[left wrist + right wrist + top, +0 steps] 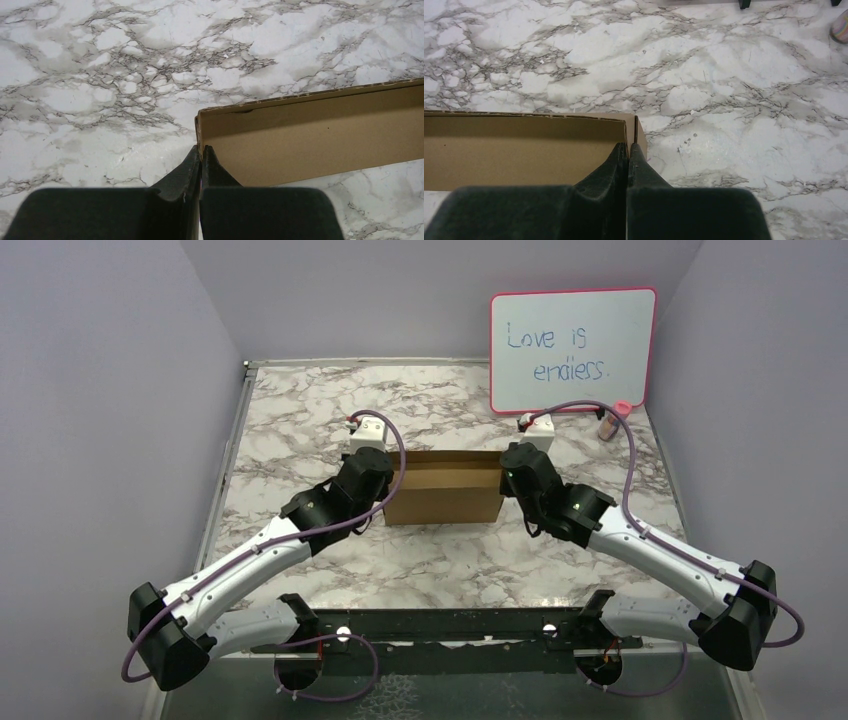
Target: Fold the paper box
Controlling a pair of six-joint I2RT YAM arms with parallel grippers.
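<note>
Top view: the brown cardboard paper box [443, 490] is held up at frame centre above the marble table [440, 560]. At upper right, a pink-framed whiteboard [572, 348] reads "Love is endless."

Left wrist view: at lower centre, the left gripper [201, 150] is clenched on the box's end wall.

Right wrist view: the right gripper [628, 150] pinches the opposite end wall.

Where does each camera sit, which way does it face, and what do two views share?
Top external: above and behind the arm bases, looking down at the marble table, paper box and whiteboard; the left arm and right arm show.
Left wrist: on the left arm, looking down past the left gripper, shut on the box's left end wall.
Right wrist: mirrored; right gripper shut on the right end wall.
Shared: both wrist views show the box's inside.
</note>
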